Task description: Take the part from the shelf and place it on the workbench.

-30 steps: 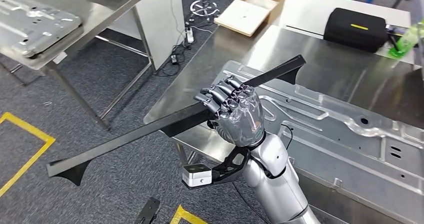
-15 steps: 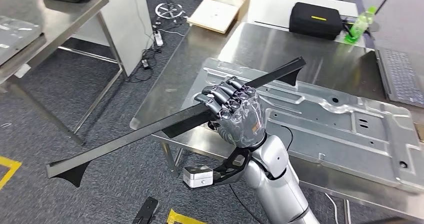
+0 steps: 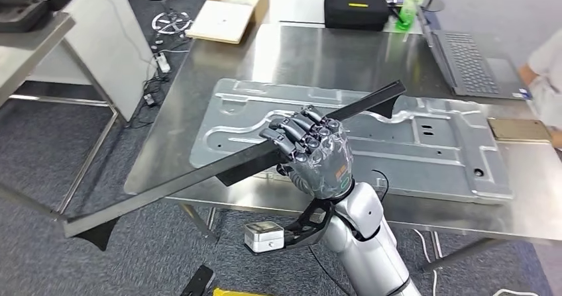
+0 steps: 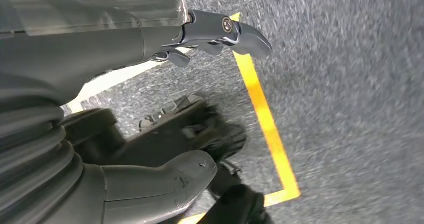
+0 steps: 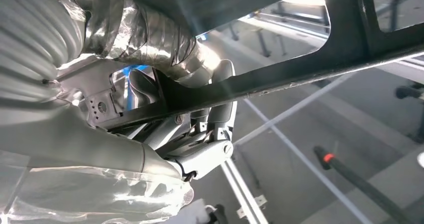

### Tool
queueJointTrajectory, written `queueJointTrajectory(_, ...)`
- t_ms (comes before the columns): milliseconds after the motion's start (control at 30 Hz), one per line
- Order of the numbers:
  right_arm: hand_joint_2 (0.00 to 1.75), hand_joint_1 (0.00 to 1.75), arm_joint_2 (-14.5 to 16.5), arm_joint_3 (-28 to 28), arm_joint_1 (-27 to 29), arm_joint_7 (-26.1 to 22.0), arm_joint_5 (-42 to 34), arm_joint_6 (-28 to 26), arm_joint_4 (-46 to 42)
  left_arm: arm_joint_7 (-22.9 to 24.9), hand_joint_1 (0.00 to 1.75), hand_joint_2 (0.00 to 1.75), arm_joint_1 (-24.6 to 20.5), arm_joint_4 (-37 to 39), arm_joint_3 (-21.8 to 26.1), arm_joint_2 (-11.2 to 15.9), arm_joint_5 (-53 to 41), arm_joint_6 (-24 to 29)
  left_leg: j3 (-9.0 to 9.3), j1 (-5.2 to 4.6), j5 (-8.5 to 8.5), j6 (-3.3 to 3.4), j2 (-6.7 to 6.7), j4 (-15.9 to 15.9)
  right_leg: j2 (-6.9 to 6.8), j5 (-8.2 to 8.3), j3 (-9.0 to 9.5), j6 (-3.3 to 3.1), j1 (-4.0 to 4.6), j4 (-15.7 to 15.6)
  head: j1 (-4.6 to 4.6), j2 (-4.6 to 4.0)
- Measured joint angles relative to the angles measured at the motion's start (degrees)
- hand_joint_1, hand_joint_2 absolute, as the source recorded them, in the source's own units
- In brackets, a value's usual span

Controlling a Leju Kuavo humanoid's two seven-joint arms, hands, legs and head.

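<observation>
Right hand [image 3: 317,151], centre of the head view, fingers [image 3: 286,136] clenched around a long black part [image 3: 199,173]. The part ran from lower left, beyond the counter [image 3: 311,57] edge, to upper right above the grey metal panel [image 3: 424,140] lying on the counter. Left hand [image 4: 150,38] hung over carpeted floor [image 4: 350,108], fingers apart, grasping nothing.

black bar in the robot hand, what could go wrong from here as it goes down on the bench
The long black bar is gripped by the right robot hand nearer its far end, so it may pivot or slip. Its far end hangs over the metal panel and could strike it. Its near end overhangs the workbench edge and could tip off.
</observation>
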Motion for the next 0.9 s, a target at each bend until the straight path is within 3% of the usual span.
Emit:
queueJointTrajectory(33,1.75,1.75,0.00,-0.10,0.16,-0.09,-0.22,0.00,0.02,-0.10,0.00,1.75,0.12,0.00,0.00,0.06,-0.01,-0.02,-0.23,0.11,0.84,-0.11,-0.09,0.12,0.89,-0.02,-0.03,0.03,-0.05,0.16,0.00,0.00)
queueJointTrajectory(100,1.75,1.75,0.00,-0.46,0.32,-0.18,-0.45,0.00,0.06,-0.30,0.00,1.75,0.15,0.00,0.02,0.14,0.16,0.02,2.01,0.47,5.09,-0.28,-1.06,-5.54,2.63,-0.19,-0.07,0.30,-0.23,0.70,0.00,0.00)
queueJointTrajectory(167,1.75,1.75,0.01,-1.04,0.39,-0.41,-0.54,0.01,0.08,-0.46,0.00,1.75,0.16,0.01,0.04,0.19,0.10,0.02,4.67,0.88,7.76,-0.32,-4.00,-11.88,4.12,-0.41,-0.53,0.88,-0.32,1.46,0.02,-0.01)
queueJointTrajectory(233,1.75,1.75,0.01,-1.84,0.66,-0.91,-0.82,0.01,0.11,-0.58,0.00,1.75,0.26,0.01,0.05,0.23,-0.06,0.08,5.36,0.89,7.75,-0.06,-5.58,-13.74,5.44,-0.21,-1.27,1.68,-0.48,1.80,0.02,-0.01)
queueJointTrajectory(300,1.75,1.75,-0.02,-2.87,1.03,-1.26,-1.12,0.00,0.13,-0.63,0.00,1.75,0.25,0.01,0.07,0.23,0.03,0.30,5.43,0.87,8.09,0.66,-4.36,-14.16,6.15,0.16,-1.75,2.46,-0.64,1.74,0.01,0.00)
queueJointTrajectory(367,1.75,1.75,-0.08,-3.88,1.13,-1.31,-1.25,-0.01,0.14,-0.66,0.00,1.75,0.10,0.01,0.10,0.20,0.19,0.47,5.63,0.98,8.53,1.52,-2.80,-14.68,3.57,-1.08,-2.80,2.97,-0.43,3.70,0.14,0.00)
queueJointTrajectory(433,1.75,1.75,-0.11,-4.42,1.12,-1.08,-1.36,-0.01,0.19,-0.68,0.00,1.75,0.12,0.00,0.14,0.25,0.26,0.50,5.72,0.80,8.62,2.05,-1.28,-14.92,-0.03,-4.29,-5.62,3.33,-0.38,9.62,0.26,0.00)
queueJointTrajectory(500,1.75,1.75,-0.25,-4.66,1.26,0.78,-2.64,0.01,0.54,-0.68,0.00,1.75,0.27,0.00,0.22,0.39,0.26,0.49,5.65,0.63,8.53,2.19,0.05,-14.91,-1.25,-6.54,-8.57,3.63,-0.66,15.68,0.24,0.00)
queueJointTrajectory(533,1.75,1.75,-0.56,-4.73,1.21,2.65,-4.51,0.05,1.00,-0.75,0.00,1.75,0.29,0.00,0.29,0.45,0.31,0.49,5.63,0.60,8.50,2.19,0.52,-14.90,-1.50,-6.30,-8.84,3.72,-0.78,16.38,0.24,0.00)
queueJointTrajectory(567,1.75,1.75,-1.16,-4.74,0.93,5.18,-7.31,0.26,1.70,-0.90,0.00,1.75,0.28,0.00,0.39,0.47,0.39,0.50,5.65,0.60,8.47,2.16,0.91,-14.90,-1.65,-5.06,-7.88,3.72,-0.87,14.85,0.25,0.00)
queueJointTrajectory(633,1.75,1.75,-3.20,-4.75,-0.54,10.15,-14.78,1.53,3.82,-1.29,0.00,1.75,0.25,0.00,0.67,0.47,0.72,0.51,5.76,0.59,8.40,2.03,1.29,-14.91,-2.10,-1.79,-3.62,3.37,-0.83,7.44,0.25,0.00)
queueJointTrajectory(700,1.75,1.75,-6.05,-5.41,-3.06,12.71,-23.03,4.51,7.07,-1.54,0.00,1.75,0.27,0.00,0.91,0.49,0.92,0.37,5.70,0.41,8.37,1.60,1.39,-14.88,-2.55,-0.48,-0.75,2.86,-0.44,1.97,0.23,0.00)
queueJointTrajectory(767,1.75,1.75,-9.47,-7.04,-6.47,13.02,-30.73,9.05,11.59,-1.59,0.00,1.75,0.32,0.00,1.03,0.51,0.72,-0.07,5.58,0.27,8.48,1.02,1.43,-15.00,-2.60,-0.53,-0.53,2.53,-0.13,1.01,0.23,0.00)
queueJointTrajectory(833,1.75,1.75,-12.98,-9.21,-10.83,12.58,-36.07,14.16,17.02,-1.58,0.00,1.75,0.35,0.00,1.06,0.58,0.40,-0.51,5.34,0.28,8.13,0.47,1.16,-14.70,-2.53,-0.24,-0.40,2.01,-0.50,0.55,0.22,0.00)
queueJointTrajectory(900,1.75,1.75,-16.18,-11.41,-15.73,12.09,-38.14,17.96,23.01,-1.58,0.00,1.75,0.35,0.00,1.13,0.70,0.19,-0.82,3.67,0.27,5.96,0.18,0.49,-11.21,-2.56,0.06,-0.17,1.39,-0.81,0.01,0.19,0.00)
